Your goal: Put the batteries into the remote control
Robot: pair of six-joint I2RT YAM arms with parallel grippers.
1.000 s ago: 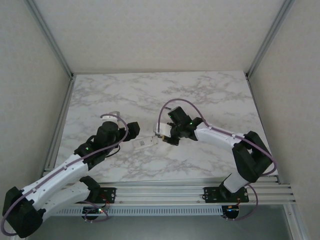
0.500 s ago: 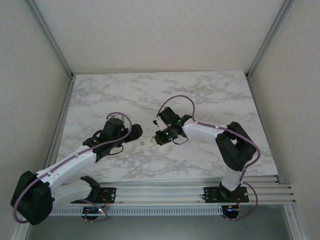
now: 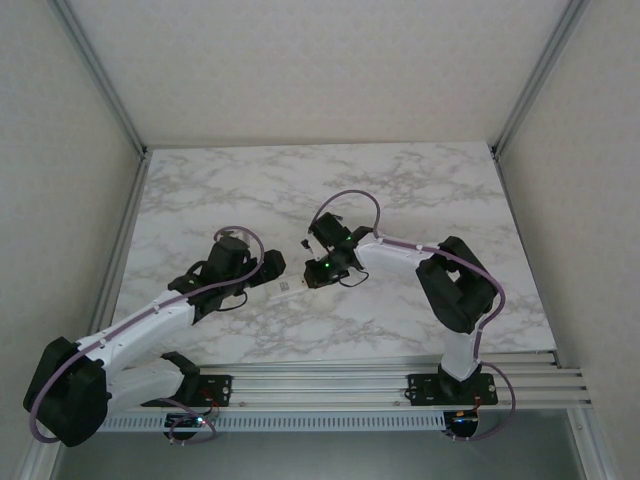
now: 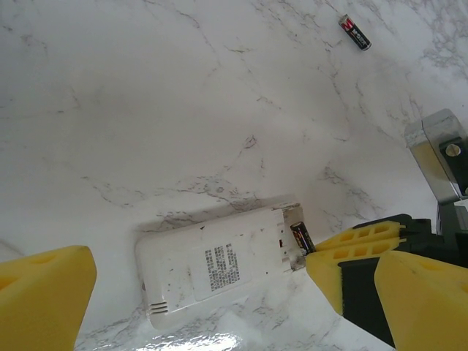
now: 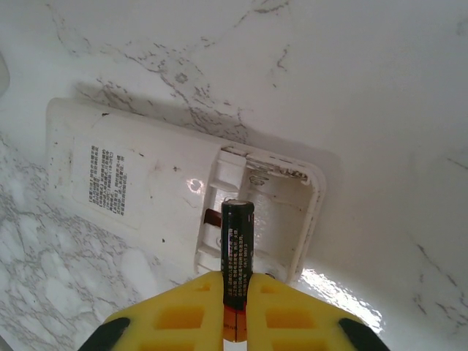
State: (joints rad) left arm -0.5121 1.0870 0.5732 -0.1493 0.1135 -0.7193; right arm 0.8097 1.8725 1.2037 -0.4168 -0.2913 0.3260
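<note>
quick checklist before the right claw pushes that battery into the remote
1. Grip on the battery: ok. The right claw is shut on its lower end.
2. Compartment open: ok. The cover is off and the inside shows.
3. Battery over the compartment: ok. Its free end sits above the opening.
4. Polarity matched: cannot tell. No terminal markings are readable.
5. Remote braced: not ok. The left claw is open, with its fingers on either side of the remote and touching neither end.
6. Next battery available: ok. A spare battery lies on the table, apart from the remote.
</note>
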